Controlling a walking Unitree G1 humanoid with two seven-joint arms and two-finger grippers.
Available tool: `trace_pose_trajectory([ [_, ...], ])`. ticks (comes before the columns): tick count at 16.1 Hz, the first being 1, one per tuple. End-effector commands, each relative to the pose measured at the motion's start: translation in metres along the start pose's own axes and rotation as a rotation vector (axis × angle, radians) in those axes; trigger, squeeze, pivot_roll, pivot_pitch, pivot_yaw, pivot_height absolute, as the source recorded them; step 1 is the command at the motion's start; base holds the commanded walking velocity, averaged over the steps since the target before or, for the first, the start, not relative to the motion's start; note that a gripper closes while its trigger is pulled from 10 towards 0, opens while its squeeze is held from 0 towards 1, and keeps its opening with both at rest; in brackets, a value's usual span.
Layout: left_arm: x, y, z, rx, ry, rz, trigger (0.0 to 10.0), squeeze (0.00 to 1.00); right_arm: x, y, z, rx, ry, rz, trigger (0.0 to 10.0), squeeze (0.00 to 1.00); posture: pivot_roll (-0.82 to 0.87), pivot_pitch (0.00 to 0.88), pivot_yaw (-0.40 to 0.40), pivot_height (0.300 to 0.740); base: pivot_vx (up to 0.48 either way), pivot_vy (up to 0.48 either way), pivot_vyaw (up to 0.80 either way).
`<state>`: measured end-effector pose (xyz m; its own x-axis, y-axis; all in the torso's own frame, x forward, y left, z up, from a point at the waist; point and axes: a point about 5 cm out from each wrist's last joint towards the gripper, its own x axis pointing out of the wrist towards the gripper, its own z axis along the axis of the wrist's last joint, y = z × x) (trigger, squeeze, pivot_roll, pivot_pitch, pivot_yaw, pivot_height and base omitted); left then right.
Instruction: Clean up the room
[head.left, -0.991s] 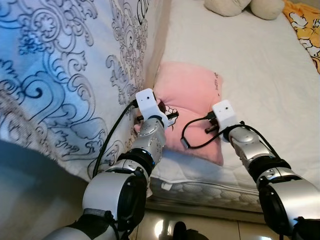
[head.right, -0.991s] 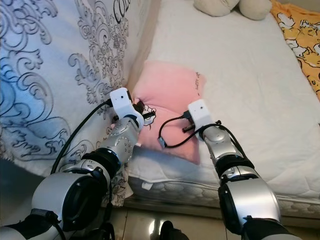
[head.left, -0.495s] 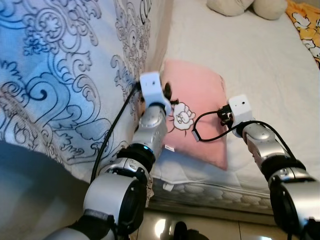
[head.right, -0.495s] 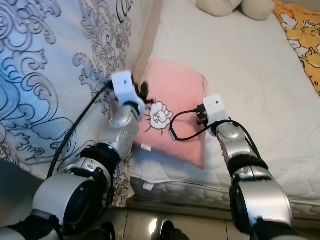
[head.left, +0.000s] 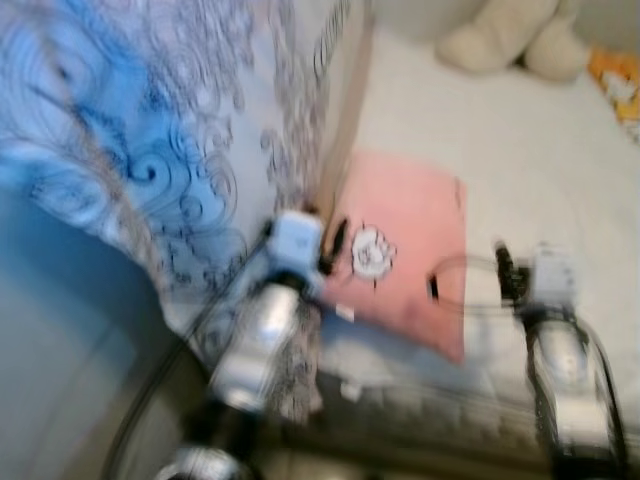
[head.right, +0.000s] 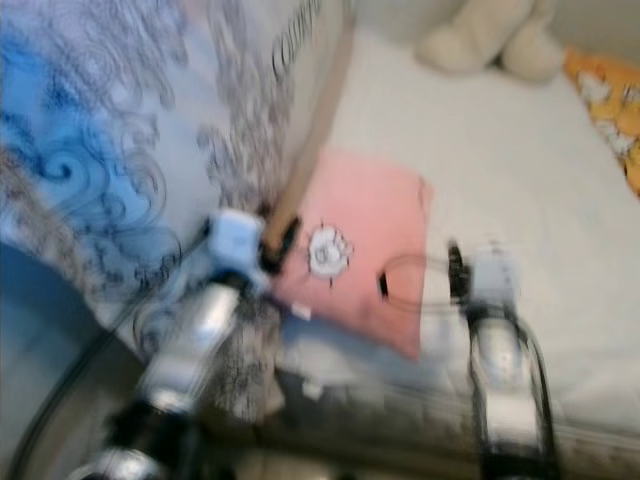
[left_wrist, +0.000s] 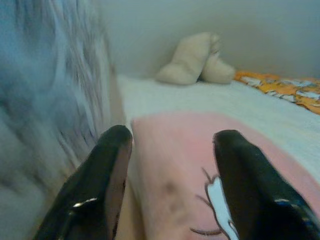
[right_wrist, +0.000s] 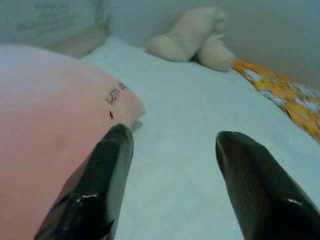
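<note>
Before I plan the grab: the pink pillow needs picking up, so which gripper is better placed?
Probably the left gripper: its open fingers straddle the pink pillow edge. The right gripper, also open, hovers beside it over the white sheet.

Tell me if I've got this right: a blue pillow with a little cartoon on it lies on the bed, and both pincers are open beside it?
Not quite: the pillow is pink, not blue, as the right eye view shows. The rest holds: it lies on the bed, with the left pincer and right pincer open beside it.

Both eye views are heavily smeared by motion blur, outlines doubled and soft throughout, in even, fairly bright daylight. The wrist views are dimmer and hazy, with small glints on the black fingers (left_wrist: 107, 185)
</note>
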<state>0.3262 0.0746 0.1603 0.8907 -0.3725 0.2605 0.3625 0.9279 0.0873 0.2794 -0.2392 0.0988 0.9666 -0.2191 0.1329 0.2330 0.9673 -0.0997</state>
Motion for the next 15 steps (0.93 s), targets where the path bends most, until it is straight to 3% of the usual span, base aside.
trace_pose_trajectory([
  [1,-0.011,0.02,0.001,0.059,-0.011,0.08,10.0,0.0,-0.017,-0.005,-0.003,0.037,-0.022,-0.036,10.0,1.0,0.06,0.0,-0.02,0.74,0.0,0.0,0.0],
  [2,-0.023,0.03,-0.015,0.069,0.054,0.105,10.0,0.0,-0.035,0.005,-0.016,0.056,0.017,-0.011,10.0,1.0,0.06,0.0,-0.016,0.74,0.0,0.0,0.0],
  [3,-0.028,0.032,-0.028,0.02,0.107,0.128,10.0,0.0,-0.043,0.01,-0.026,0.099,0.062,-0.018,10.0,1.0,0.06,0.0,-0.007,0.74,0.0,0.0,0.0],
  [7,-0.036,0.024,-0.044,0.057,0.212,0.105,10.0,0.0,-0.048,0.024,-0.029,0.166,0.158,0.05,10.0,1.0,0.03,0.0,0.005,0.74,0.0,-0.354,0.0],
  [8,-0.041,0.026,-0.053,0.053,0.254,0.117,10.0,0.0,-0.046,0.028,-0.03,0.172,0.171,0.077,10.0,0.0,0.03,0.0,0.008,0.74,0.0,-0.472,0.0],
  [9,-0.047,0.031,-0.064,0.046,0.313,0.145,10.0,0.0,-0.038,0.036,-0.028,0.17,0.156,0.131,10.0,0.0,0.03,0.0,0.014,0.74,0.0,-0.472,0.0],
  [12,-0.049,0.029,-0.067,0.032,0.331,0.144,10.0,0.0,-0.031,0.043,-0.021,0.205,0.137,0.164,10.0,0.0,0.03,0.0,0.011,0.74,0.0,-0.472,0.0],
  [15,-0.051,0.025,-0.063,0.023,0.303,0.105,10.0,0.0,-0.042,0.047,-0.021,0.223,0.144,0.173,10.0,0.0,0.04,0.0,0.016,0.74,0.0,-0.472,0.0],
])
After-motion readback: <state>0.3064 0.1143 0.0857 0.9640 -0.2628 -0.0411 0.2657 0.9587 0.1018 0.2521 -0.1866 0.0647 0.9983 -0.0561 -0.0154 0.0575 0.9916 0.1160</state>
